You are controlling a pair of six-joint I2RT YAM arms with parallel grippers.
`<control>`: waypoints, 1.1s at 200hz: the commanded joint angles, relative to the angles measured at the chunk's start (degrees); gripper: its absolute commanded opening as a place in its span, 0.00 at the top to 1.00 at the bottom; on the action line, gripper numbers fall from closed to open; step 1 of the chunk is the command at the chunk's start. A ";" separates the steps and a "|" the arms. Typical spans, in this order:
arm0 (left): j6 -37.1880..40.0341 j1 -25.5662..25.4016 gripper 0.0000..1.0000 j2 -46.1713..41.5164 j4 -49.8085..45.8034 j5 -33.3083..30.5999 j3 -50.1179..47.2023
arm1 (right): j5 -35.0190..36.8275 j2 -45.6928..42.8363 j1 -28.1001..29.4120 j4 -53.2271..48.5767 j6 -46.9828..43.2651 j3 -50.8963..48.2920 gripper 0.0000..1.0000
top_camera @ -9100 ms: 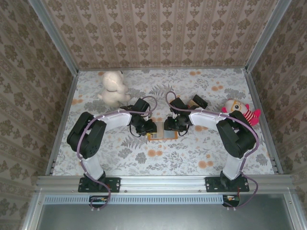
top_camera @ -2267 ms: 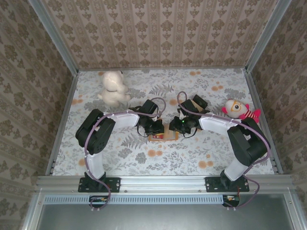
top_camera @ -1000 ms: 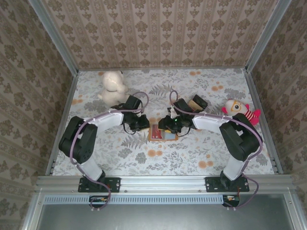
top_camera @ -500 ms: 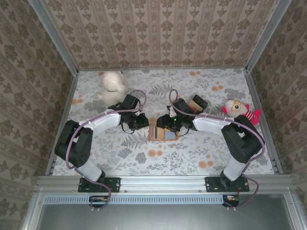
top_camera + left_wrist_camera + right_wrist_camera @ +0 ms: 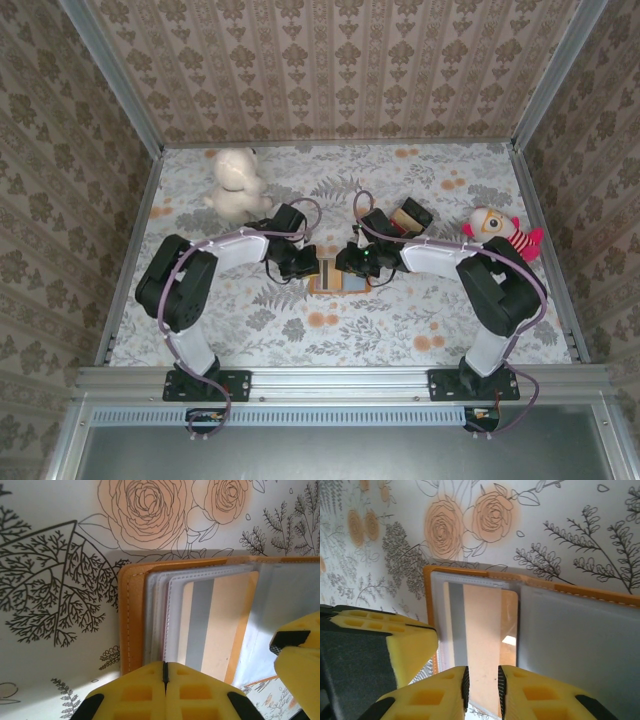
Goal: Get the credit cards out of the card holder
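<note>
Left jaws closed, right jaws ajar, over card holder (image 5: pixel 131 620), block (image 5: pixel 409 214) behind

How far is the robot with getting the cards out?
Done: the card holder lies open. In hand: the shut left pincer sits at its page edge, and the right pincer, jaws slightly apart, is over a tan card in its pocket. Left: pulling every card out.

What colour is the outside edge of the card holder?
Orange-tan, with pale stitching. The card holder rim shows best in the left wrist view.
</note>
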 commanded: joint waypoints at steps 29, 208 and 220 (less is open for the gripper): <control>0.52 -0.70 0.96 -0.11 0.33 0.19 1.51 | 1.83 3.24 -0.22 -2.95 -0.49 0.65 0.78; 1.18 -1.33 0.98 3.05 -3.51 -4.43 -0.30 | -5.71 6.06 -0.29 1.24 -2.44 1.00 0.87; 1.26 -1.32 0.98 3.05 -3.70 -4.63 -0.32 | -5.54 5.86 -0.32 1.22 -2.40 0.96 0.89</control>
